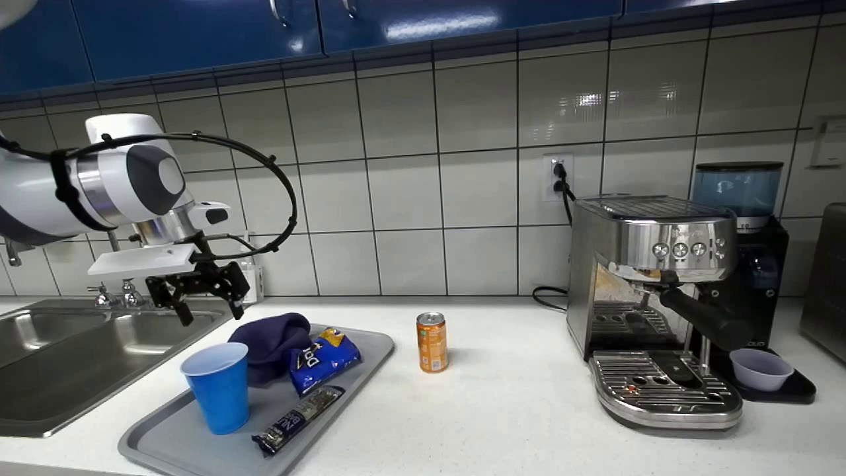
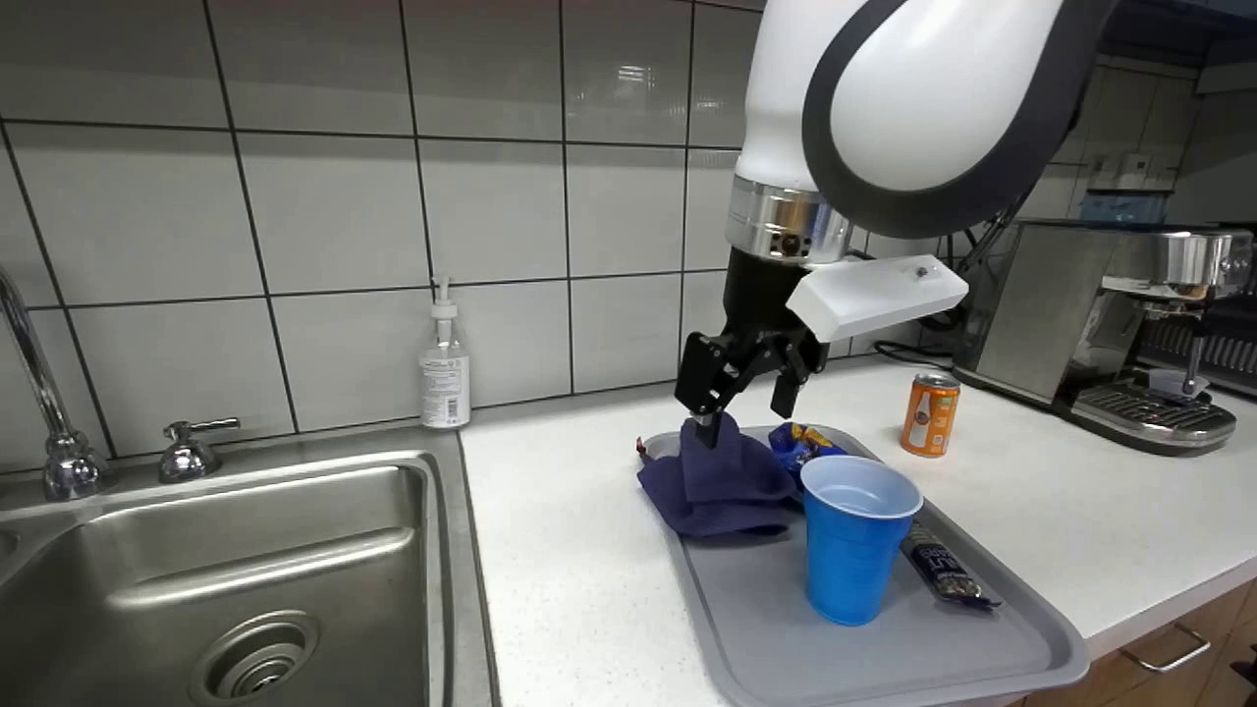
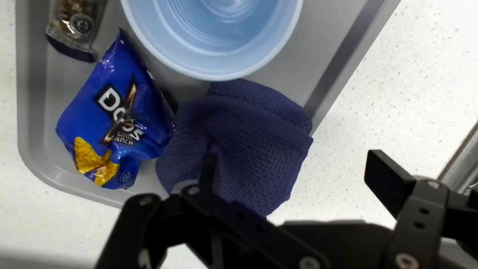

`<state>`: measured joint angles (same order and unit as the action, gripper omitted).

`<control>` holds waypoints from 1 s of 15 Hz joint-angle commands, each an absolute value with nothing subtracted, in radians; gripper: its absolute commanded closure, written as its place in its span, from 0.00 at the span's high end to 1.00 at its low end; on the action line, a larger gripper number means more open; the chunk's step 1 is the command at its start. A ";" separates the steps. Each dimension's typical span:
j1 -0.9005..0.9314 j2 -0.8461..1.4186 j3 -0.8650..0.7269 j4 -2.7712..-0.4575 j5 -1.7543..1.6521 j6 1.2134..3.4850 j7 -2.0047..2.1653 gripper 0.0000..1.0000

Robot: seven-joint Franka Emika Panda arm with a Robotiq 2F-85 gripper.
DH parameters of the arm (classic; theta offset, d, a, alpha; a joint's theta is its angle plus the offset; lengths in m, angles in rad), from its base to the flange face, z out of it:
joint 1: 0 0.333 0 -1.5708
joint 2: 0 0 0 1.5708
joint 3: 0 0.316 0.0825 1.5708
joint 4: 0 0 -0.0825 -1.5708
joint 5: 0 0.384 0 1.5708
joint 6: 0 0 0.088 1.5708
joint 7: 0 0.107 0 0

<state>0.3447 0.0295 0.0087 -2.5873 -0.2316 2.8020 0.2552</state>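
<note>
My gripper (image 3: 293, 158) is open with nothing between its fingers. It is nearest to a crumpled dark purple cloth (image 3: 242, 142) at the tray's end. In the wrist view one finger overlaps the cloth and the other is over white counter; I cannot tell whether they touch. In both exterior views the gripper (image 1: 211, 315) points down beside or above the cloth (image 2: 722, 486). The grey tray (image 2: 786, 648) also bears an upright blue cup (image 2: 854, 560), a blue Doritos bag (image 3: 119, 112) and a dark wrapped bar (image 1: 297, 420). The picture's edge partly cuts off the bar in the wrist view.
An orange can (image 1: 432, 344) stands on the counter beside the tray. Farther along are a steel espresso machine (image 1: 651, 297) and a small pale purple bowl (image 1: 760, 370). Opposite lies the steel sink (image 2: 245, 550), with a soap bottle (image 2: 445, 373) by the tiled wall.
</note>
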 commanded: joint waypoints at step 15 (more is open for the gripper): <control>0.177 -0.269 0.189 -2.752 -0.205 2.614 0.328 1.00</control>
<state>0.2109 -0.2665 0.1523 -2.7521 -0.2262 2.6144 0.3436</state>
